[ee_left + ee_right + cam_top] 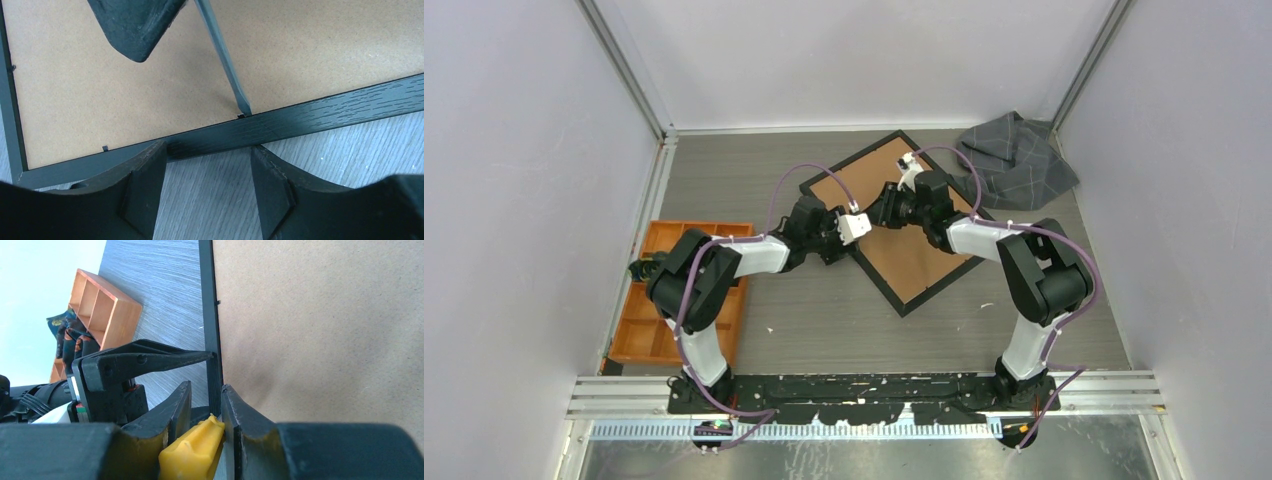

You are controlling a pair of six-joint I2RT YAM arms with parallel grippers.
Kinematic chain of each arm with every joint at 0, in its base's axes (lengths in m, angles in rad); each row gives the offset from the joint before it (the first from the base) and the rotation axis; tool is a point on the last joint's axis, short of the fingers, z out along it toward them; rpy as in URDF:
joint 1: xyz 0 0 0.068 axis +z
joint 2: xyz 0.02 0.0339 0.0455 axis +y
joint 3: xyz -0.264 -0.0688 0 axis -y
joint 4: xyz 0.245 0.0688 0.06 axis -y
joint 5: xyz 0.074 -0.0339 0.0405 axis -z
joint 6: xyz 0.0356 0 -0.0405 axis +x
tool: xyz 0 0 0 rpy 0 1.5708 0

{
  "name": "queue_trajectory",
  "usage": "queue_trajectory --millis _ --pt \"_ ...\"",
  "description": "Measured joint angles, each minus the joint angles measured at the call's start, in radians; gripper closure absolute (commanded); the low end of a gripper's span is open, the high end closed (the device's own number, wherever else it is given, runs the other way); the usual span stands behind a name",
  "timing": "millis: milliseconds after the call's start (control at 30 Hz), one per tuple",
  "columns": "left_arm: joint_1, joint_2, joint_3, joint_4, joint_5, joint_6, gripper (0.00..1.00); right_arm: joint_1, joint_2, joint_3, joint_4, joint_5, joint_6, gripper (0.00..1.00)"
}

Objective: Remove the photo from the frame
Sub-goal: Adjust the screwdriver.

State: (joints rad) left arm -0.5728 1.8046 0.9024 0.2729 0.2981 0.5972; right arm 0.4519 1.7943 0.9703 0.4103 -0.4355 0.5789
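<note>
The frame [902,306] lies face down on the table, its brown backing board [919,255] up, so the photo is hidden. My left gripper [207,147] stands open at the frame's black border [300,120], one finger on each side of a stretch of it and nothing held. My right gripper [207,387] is shut on a tool's yellow handle [192,450] over the board [325,330] next to the border [210,315]. The tool's thin metal blade [225,60] slants down, its tip at a small tab on the border's inner edge. In the top view the two grippers [849,240] [886,208] nearly meet at the frame's left side.
An orange compartment tray [674,290] sits at the left, with a dark patterned item [646,268] at its edge. A crumpled grey cloth [1014,160] lies at the back right, just past the frame's far corner. Walls close in the table on three sides.
</note>
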Motion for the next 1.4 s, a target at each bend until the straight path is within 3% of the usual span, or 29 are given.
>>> queue_trajectory --millis 933,1133,1400 --pt "0.000 0.003 0.000 0.011 -0.013 -0.014 0.38 0.024 -0.033 0.000 -0.040 0.049 -0.008 0.99" --pt "-0.001 0.018 0.000 0.054 -0.013 -0.025 0.38 -0.077 -0.140 0.000 -0.042 -0.123 0.119 0.99" --pt "-0.001 0.018 0.000 0.047 0.044 0.000 0.38 -0.201 -0.224 0.010 -0.039 -0.123 0.135 0.99"
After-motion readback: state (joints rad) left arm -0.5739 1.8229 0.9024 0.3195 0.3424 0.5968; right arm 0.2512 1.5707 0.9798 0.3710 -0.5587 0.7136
